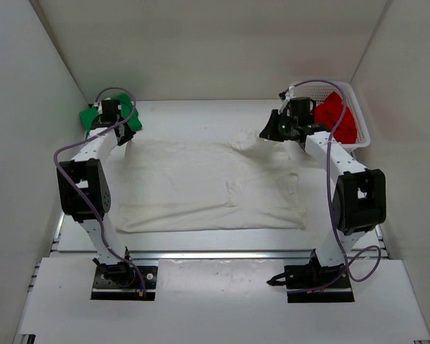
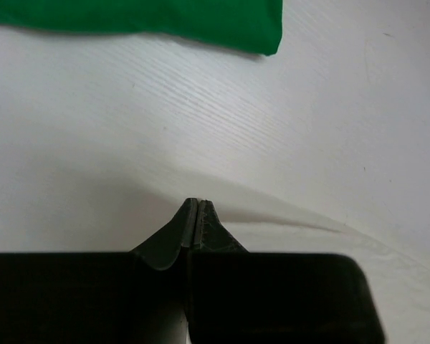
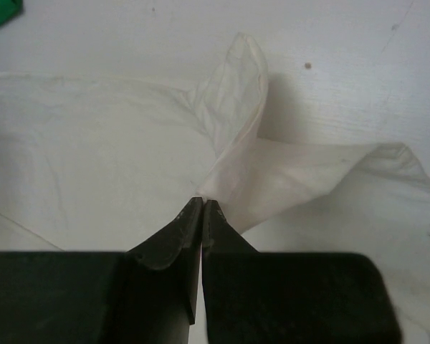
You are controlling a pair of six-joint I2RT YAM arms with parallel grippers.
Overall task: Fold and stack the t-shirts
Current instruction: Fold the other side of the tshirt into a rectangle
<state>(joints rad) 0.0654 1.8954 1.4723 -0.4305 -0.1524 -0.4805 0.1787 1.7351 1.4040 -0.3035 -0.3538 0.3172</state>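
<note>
Pinches far corners of large white cloth t-shirt (image 1: 208, 186) in both clenched jaws; risks thin cloth slipping free under uneven pull.

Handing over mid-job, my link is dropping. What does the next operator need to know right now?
The left gripper is shut, pinching the far left edge of the white t-shirt, which lies spread mid-table.
The right gripper is shut on its far right part, with the cloth raised.
The green t-shirt lies at the far left corner and looks folded.
The red t-shirt sits crumpled in the basket.
Left to do: fold white, fold red, stack all three.
</note>
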